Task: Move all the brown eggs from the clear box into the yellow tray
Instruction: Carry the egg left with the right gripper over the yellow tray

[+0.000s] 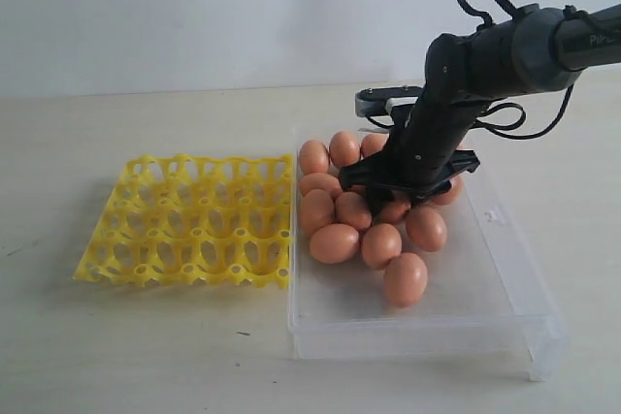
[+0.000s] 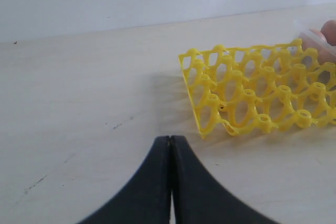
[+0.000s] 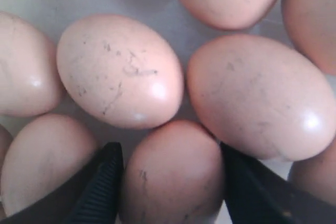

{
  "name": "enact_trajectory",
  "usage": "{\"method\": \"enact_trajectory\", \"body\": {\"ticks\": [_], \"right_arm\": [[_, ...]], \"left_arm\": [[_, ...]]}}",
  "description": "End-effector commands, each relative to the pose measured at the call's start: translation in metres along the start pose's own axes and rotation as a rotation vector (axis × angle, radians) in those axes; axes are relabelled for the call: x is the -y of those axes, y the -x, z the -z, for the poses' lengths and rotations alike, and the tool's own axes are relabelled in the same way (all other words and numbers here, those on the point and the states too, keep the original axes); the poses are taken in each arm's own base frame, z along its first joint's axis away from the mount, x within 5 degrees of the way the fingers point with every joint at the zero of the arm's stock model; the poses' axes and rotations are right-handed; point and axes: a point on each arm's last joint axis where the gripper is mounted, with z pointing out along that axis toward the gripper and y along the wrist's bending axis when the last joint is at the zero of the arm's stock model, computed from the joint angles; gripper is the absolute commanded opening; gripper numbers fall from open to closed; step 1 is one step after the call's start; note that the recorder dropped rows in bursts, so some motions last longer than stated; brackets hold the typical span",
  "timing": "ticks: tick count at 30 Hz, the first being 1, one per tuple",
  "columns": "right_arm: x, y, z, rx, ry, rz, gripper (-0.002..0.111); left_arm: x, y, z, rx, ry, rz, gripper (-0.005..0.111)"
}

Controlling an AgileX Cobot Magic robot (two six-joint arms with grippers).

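1. In the box (image 1: 505,283), at its far end, the eggs (image 1: 335,242) lie heaped, touching one another.
2. The right gripper (image 3: 169,150) is down among that heap, arm slanting in from the right of the exterior view.
3. Its jaws stand wide, astride one egg (image 3: 173,182). That egg sits squarely between the fingers (image 3: 100,182), each pad right at a flank.
4. Pinched or only bracketed? I can't tell; the egg rests among its neighbours in the box.
5. Two more eggs lie just beyond the fingertips, side by side.
6. The tray (image 1: 194,220) lies flat on the table (image 1: 146,336), just beside the box, on the left of the exterior view.
7. The left gripper (image 2: 170,139) hangs over bare table near a tray corner, fingers pressed together, holding nothing.
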Motion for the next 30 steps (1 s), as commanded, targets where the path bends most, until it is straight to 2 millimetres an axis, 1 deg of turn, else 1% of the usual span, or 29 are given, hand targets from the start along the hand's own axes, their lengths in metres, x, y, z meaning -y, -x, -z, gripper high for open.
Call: {"method": "enact_trajectory", "body": {"ticks": [1, 2, 3, 4, 7, 8, 9, 10, 11, 12, 13, 14, 15, 17, 18, 19, 20, 21, 22, 23, 26, 28, 30], "right_arm": [[-0.002, 0.003, 0.0, 0.034, 0.013, 0.025, 0.045], [-0.002, 0.003, 0.001, 0.034, 0.014, 0.033, 0.033], [-0.003, 0.004, 0.005, 0.044, 0.014, 0.052, 0.014], [-0.004, 0.006, 0.011, 0.066, 0.015, 0.075, 0.0], [-0.006, 0.013, 0.031, 0.142, 0.013, 0.101, 0.0], [-0.007, 0.014, 0.045, 0.203, 0.012, 0.107, 0.0], [-0.009, 0.014, 0.055, 0.239, 0.012, 0.116, 0.0], [-0.012, 0.012, 0.071, 0.299, 0.012, 0.131, 0.0], [-0.016, 0.009, 0.079, 0.326, 0.017, 0.136, 0.0], [-0.028, 0.002, 0.096, 0.384, 0.036, 0.152, 0.0], [-0.037, -0.002, 0.105, 0.415, 0.053, 0.163, 0.0], [-0.058, -0.01, 0.121, 0.478, 0.084, 0.208, 0.0], [-0.072, -0.014, 0.129, 0.519, 0.103, 0.244, 0.0], [-0.13, -0.028, 0.152, 0.683, 0.2, 0.361, 0.0], [-0.144, -0.031, 0.155, 0.731, 0.225, 0.39, 0.0], [-0.165, -0.034, 0.158, 0.821, 0.26, 0.431, 0.0], [-0.174, -0.035, 0.157, 0.868, 0.278, 0.439, 0.0], [-0.186, -0.034, 0.152, 0.942, 0.299, 0.446, 0.0], [-0.191, -0.033, 0.146, 0.979, 0.307, 0.446, 0.0], [-0.2, -0.029, 0.132, 1.018, 0.319, 0.437, 0.0], [-0.214, -0.022, 0.107, 0.965, 0.335, 0.444, 0.0], [-0.223, -0.013, 0.088, 0.9, 0.336, 0.452, 0.0], [-0.233, -0.001, 0.075, 0.865, 0.342, 0.443, 0.0]], "left_arm": [[0.0, 0.002, 0.001, 0.02, -0.004, 0.004, 0.0], [0.0, 0.002, 0.001, 0.02, -0.004, 0.004, 0.0], [0.0, 0.002, 0.001, 0.02, -0.004, 0.004, 0.0], [0.0, 0.002, 0.001, 0.02, -0.004, 0.004, 0.0], [0.0, 0.002, 0.001, 0.02, -0.004, 0.004, 0.0], [0.0, 0.002, 0.001, 0.02, -0.004, 0.004, 0.0], [0.0, 0.002, 0.001, 0.02, -0.004, 0.004, 0.0], [0.0, 0.002, 0.001, 0.02, -0.004, 0.004, 0.0], [0.0, 0.002, 0.001, 0.02, -0.004, 0.004, 0.0], [0.0, 0.002, 0.001, 0.02, -0.004, 0.004, 0.0], [0.0, 0.002, 0.001, 0.02, -0.004, 0.004, 0.0], [0.0, 0.002, 0.001, 0.02, -0.004, 0.004, 0.0], [0.0, 0.002, 0.001, 0.02, -0.004, 0.004, 0.0], [0.0, 0.002, 0.001, 0.02, -0.004, 0.004, 0.0], [0.0, 0.002, 0.001, 0.02, -0.004, 0.004, 0.0], [0.0, 0.002, 0.001, 0.02, -0.004, 0.004, 0.0], [0.0, 0.002, 0.001, 0.02, -0.004, 0.004, 0.0], [0.0, 0.002, 0.001, 0.02, -0.004, 0.004, 0.0], [0.0, 0.002, 0.001, 0.02, -0.004, 0.004, 0.0], [0.0, 0.002, 0.001, 0.02, -0.004, 0.004, 0.0], [0.0, 0.002, 0.001, 0.02, -0.004, 0.004, 0.0], [0.0, 0.002, 0.001, 0.02, -0.004, 0.004, 0.0], [0.0, 0.002, 0.001, 0.02, -0.004, 0.004, 0.0]]}}
